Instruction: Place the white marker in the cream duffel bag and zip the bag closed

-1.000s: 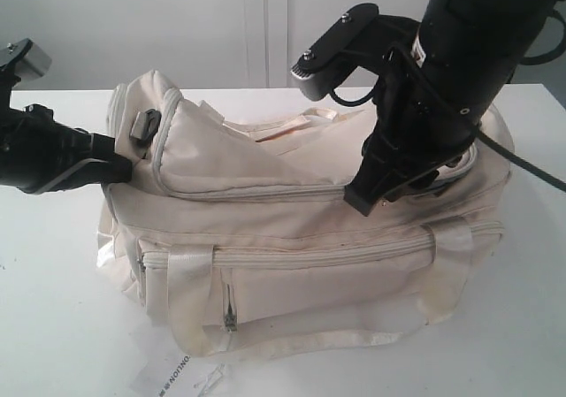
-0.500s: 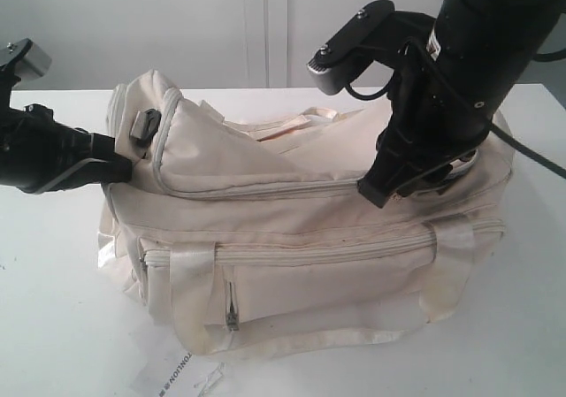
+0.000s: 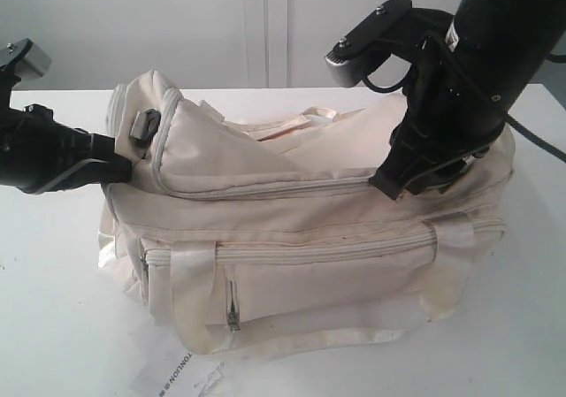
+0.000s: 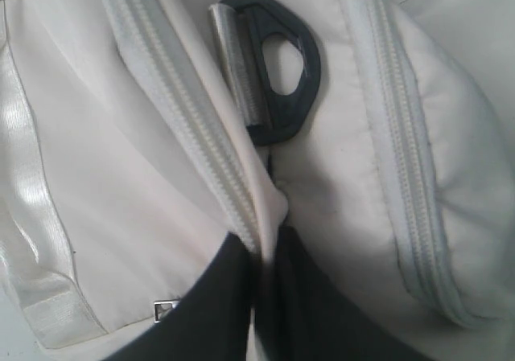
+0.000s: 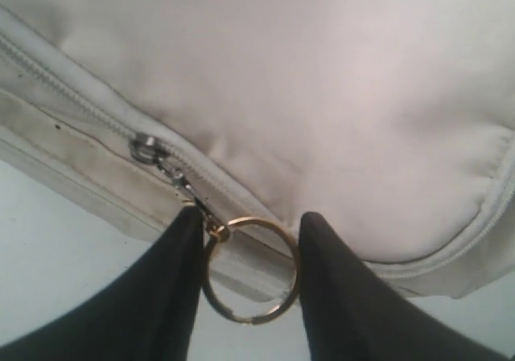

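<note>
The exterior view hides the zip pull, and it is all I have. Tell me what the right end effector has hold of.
Observer: In the right wrist view, the right end effector has a finger on either side of a gold ring. The ring hangs by a short chain from the zip slider.
Operator: Now report the left side.
Observer: The left wrist view shows the left end effector pinching a fold of the cream duffel bag beside a line of zip. A black buckle sits close by.
</note>
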Controlling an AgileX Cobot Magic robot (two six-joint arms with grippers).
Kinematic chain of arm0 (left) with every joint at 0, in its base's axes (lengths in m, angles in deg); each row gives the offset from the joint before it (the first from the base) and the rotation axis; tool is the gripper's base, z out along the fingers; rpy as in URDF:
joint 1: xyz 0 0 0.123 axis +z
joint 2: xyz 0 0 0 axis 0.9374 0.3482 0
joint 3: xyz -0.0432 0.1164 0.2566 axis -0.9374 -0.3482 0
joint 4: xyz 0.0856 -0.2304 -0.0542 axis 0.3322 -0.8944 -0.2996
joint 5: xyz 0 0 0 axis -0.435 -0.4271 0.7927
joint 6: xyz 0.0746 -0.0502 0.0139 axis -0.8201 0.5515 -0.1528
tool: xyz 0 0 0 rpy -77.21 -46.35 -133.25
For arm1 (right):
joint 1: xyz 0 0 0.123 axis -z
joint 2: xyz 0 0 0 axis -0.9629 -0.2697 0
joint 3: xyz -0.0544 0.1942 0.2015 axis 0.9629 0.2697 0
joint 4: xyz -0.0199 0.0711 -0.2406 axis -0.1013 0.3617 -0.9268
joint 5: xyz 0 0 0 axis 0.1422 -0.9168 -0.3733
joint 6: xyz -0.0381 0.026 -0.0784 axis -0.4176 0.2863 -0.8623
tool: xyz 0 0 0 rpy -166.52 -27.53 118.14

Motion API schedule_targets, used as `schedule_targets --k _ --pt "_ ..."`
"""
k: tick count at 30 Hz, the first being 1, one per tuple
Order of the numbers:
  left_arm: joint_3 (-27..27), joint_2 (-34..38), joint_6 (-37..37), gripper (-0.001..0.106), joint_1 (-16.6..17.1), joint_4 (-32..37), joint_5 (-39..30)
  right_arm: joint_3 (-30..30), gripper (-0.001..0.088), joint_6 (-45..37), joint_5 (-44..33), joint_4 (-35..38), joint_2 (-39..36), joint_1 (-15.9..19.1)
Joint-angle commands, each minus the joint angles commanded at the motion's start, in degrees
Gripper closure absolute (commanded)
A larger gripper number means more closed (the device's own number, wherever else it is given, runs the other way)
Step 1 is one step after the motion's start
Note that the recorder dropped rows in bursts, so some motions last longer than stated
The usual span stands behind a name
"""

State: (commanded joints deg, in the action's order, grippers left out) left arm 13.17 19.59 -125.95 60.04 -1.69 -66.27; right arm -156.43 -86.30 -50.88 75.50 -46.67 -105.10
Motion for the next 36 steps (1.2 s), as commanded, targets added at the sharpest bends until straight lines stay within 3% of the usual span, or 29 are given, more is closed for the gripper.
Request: schedule_targets --k 4,6,8,13,15,19,21,23,26,30,36 --pt "0.52 0.00 -0.26 0.105 0.00 0.00 -2.09 0.00 0.0868 0.00 0.00 0.21 0.00 0.00" --pt "1.57 -0.13 -1.78 0.098 0.00 0.72 -4.13 0.00 0.0868 0.00 0.00 0.63 0.00 0.00" --pt "2.78 -0.73 -2.84 0.088 0.00 1.97 -5.90 0.00 0.0868 0.00 0.00 0.77 0.00 0.00" --pt "4.30 -4.18 -2.78 0.050 0.00 8.97 -6.64 0.00 0.0868 0.00 0.00 0.97 0.00 0.00" --pt "4.30 -6.20 -2.78 0.040 0.00 10.07 -6.49 0.00 0.0868 0.00 0.00 1.34 0.00 0.00" --pt "4.30 -11.22 -5.03 0.037 0.00 10.21 -5.86 0.00 0.0868 -0.76 0.00 4.42 -0.11 0.00" --pt "4.30 -13.59 -8.84 0.037 -0.42 6.83 -7.51 0.00 0.0868 -2.04 0.00 6.19 -0.22 0.00" --pt "4.30 -14.62 -18.26 0.037 -2.83 0.59 -12.10 0.00 0.0868 -2.91 0.00 7.45 -0.22 0.00" --pt "4.30 -13.31 -33.04 0.037 -9.47 -4.54 -17.23 0.00 0.0868 -3.35 0.00 8.62 -0.22 0.00" --pt "4.30 -10.06 -36.37 0.038 -17.18 -5.14 -8.63 0.00 0.0868 -3.35 0.00 8.62 -0.22 0.00" --pt "4.30 -2.49 -49.23 0.040 -26.39 -16.31 -1.06 0.00 0.0868 -4.54 0.00 8.17 1.22 0.00"
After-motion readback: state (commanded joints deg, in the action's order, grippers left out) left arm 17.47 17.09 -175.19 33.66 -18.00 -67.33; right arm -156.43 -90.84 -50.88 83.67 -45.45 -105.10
